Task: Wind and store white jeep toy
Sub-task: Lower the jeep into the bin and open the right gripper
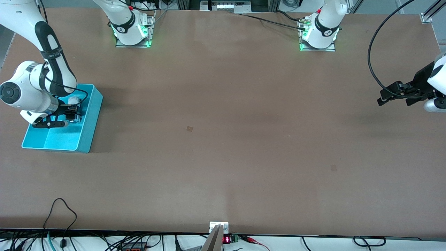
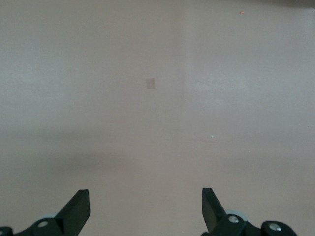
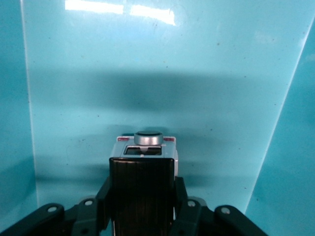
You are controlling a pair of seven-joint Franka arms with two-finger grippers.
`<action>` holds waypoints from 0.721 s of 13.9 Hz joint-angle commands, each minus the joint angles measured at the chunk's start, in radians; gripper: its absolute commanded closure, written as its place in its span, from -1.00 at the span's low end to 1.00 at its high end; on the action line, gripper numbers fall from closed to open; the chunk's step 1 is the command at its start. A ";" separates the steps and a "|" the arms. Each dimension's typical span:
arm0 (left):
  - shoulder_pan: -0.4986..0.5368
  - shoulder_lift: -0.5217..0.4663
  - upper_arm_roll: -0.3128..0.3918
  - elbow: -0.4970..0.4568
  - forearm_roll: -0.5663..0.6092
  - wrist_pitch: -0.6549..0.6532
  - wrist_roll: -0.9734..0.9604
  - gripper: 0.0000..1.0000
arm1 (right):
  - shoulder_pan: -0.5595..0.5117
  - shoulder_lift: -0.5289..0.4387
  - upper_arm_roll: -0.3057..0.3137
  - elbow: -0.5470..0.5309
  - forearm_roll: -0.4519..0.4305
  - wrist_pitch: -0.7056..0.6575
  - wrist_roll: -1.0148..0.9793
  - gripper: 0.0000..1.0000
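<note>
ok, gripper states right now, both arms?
Left gripper: open, empty, waiting over the brown table.
Right gripper: shut on the tiny white jeep toy, inside the turquoise plastic bin.

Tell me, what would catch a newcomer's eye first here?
Likely the turquoise bin at the right arm's end of the brown table. The right gripper hangs over the bin, shut on the white jeep toy, whose black roof and silver spare wheel show in the right wrist view. The left gripper waits open over bare table at the left arm's end.
</note>
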 commanded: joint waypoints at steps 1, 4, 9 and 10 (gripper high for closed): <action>-0.001 0.000 -0.001 0.018 0.017 -0.015 0.006 -1.00 | -0.009 0.010 0.006 -0.004 0.009 0.018 -0.010 -0.54; 0.002 0.000 0.001 0.016 0.017 -0.021 0.008 -1.00 | -0.009 0.005 0.009 -0.001 0.008 0.015 -0.019 -1.00; 0.000 0.000 -0.001 0.019 0.017 -0.023 0.008 -1.00 | -0.003 -0.052 0.036 0.111 0.005 -0.121 -0.027 -1.00; 0.000 0.000 -0.001 0.019 0.017 -0.023 0.008 -1.00 | -0.003 -0.061 0.047 0.155 0.006 -0.184 -0.027 -1.00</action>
